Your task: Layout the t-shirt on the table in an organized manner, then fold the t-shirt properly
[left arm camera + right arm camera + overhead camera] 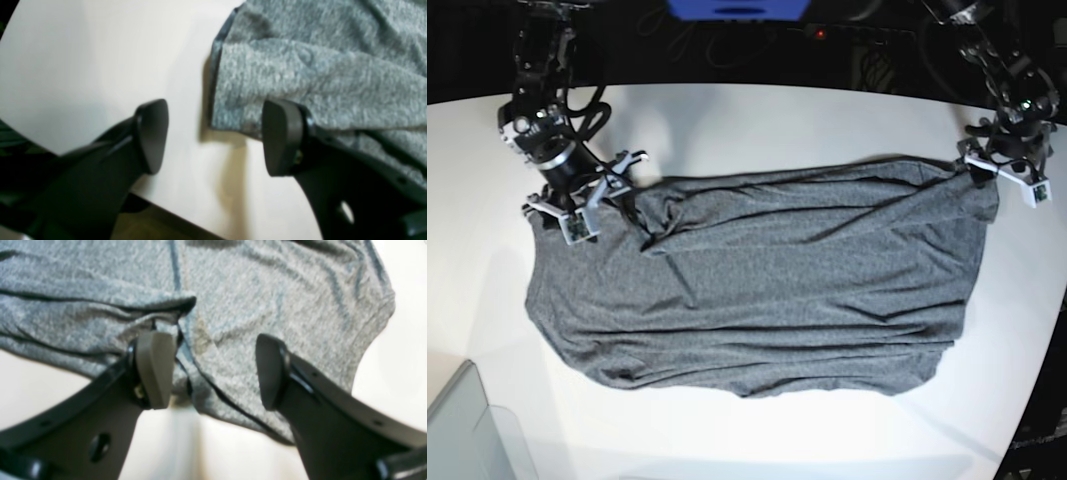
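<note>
The dark heather-grey t-shirt lies spread sideways across the white table, wrinkled, with folds along its far edge. My right gripper is open at the shirt's far left corner. In the right wrist view the right gripper straddles a bunched fold of the shirt. My left gripper is open at the shirt's far right corner. In the left wrist view the left gripper straddles the shirt's hemmed corner; one finger is over the cloth, the other over bare table.
The table's curved edge runs close to the left gripper and along the right of the base view. A translucent grey box stands at the front left corner. Dark equipment and cables lie behind the table.
</note>
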